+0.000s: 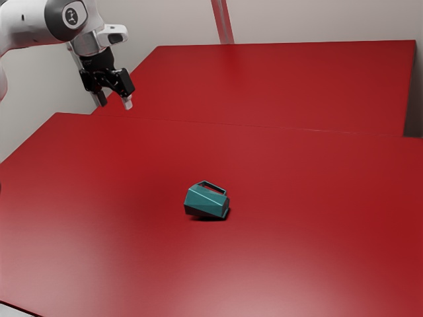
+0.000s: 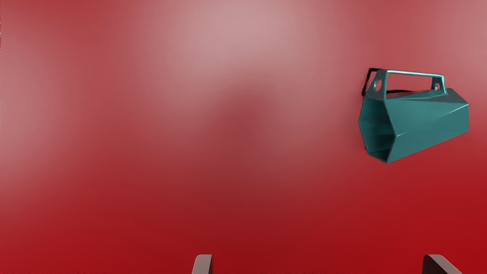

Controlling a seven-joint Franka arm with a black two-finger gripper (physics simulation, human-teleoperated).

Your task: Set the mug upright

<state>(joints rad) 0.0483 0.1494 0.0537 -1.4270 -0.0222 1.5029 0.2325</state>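
Mug [image 2: 426, 125] lies on its side, teal and faceted, handle [image 2: 414, 73] uppermost.

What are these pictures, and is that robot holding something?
The white machine is a robot arm. At its end is a black gripper with two fingers, a bit like your finger and thumb. One picture is taken from beside the arm. The other is taken from the arm itself, so you see its fingertips at the bottom edge. On the red table lies a teal mug, tipped on its side, with a handle. The gripper is open and holds nothing.
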